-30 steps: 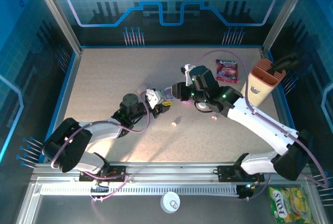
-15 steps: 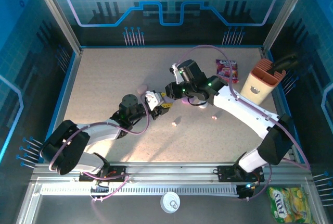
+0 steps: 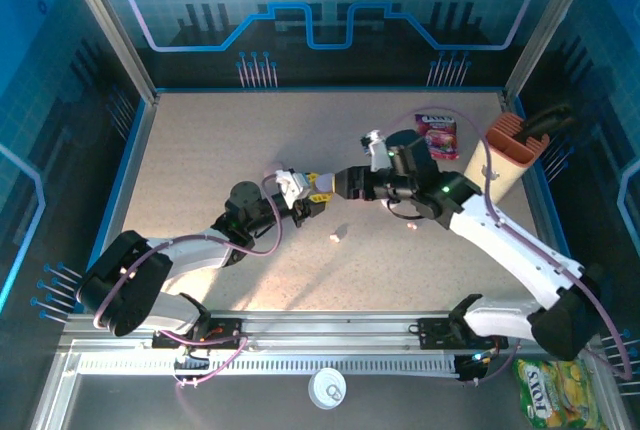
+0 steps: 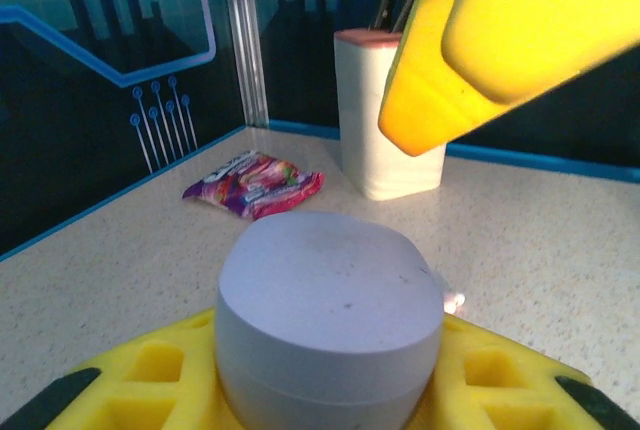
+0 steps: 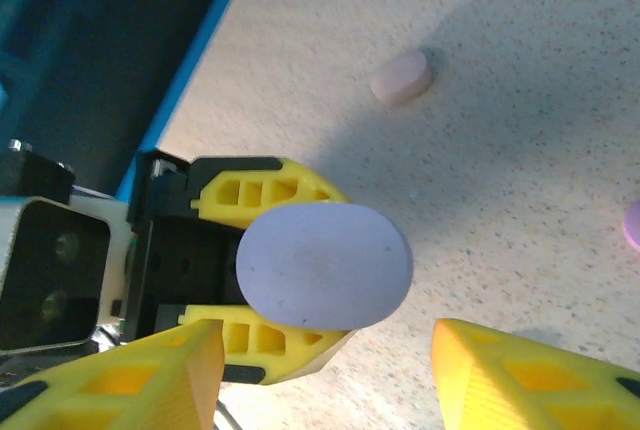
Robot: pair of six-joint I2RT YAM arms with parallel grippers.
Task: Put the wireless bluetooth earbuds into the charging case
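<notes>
L pincer (image 3: 312, 195) is clamped on the lavender charging case (image 5: 323, 265), w/ one yellow finger on each long side. The case is closed up, seam showing all round. R pincer (image 3: 336, 182) is nose-to-nose w/ the case, spread wide & empty. In the R wrist view its yellow fingertips (image 5: 150, 380) sit either side of the case, not touching it. From the L wrist cam, one R finger hangs just above the case.

One earbud (image 3: 337, 238) lies loose on the bench (image 3: 200, 150), near the case on the arm-base side. Another earbud (image 3: 411, 225) is further off to the case's right. A pink pebble-shaped case (image 5: 402, 78) lies apart from the lavender case. Candy packet (image 4: 255, 182) & white holder (image 4: 385, 115) sit well to the right of the case.
</notes>
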